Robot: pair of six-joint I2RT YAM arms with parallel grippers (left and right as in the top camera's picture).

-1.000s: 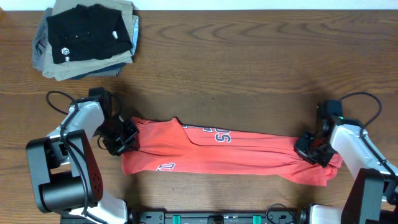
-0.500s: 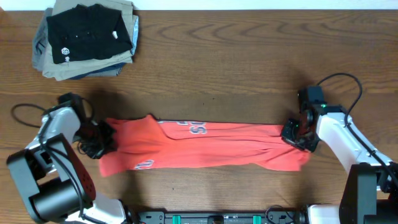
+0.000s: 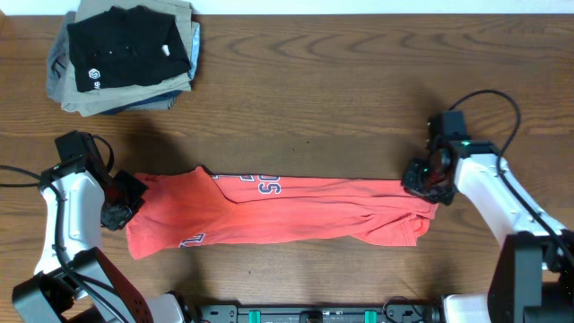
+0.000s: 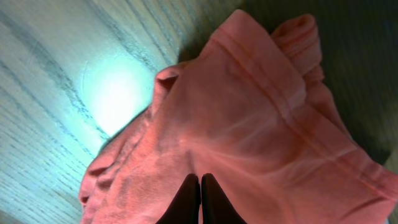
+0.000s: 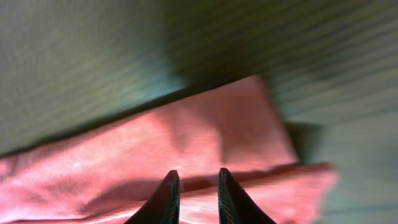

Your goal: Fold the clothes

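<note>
The clothes, a coral-red T-shirt with white lettering, lie stretched in a long band across the near part of the table. My left gripper is at the shirt's left end, jaws pressed together on a bunch of the red cloth; the tips show no gap. My right gripper hovers at the shirt's right end. In the right wrist view its fingers stand a little apart over the red fabric, with nothing pinched between them.
A stack of folded garments, black shirt on top of grey and khaki ones, sits at the far left corner. Bare wooden table lies beyond the shirt. Arm cables loop near both wrists.
The shirt has slid to the left, pulled by my left gripper. My right gripper moved left and a little farther back, and its jaws have parted off the cloth.
</note>
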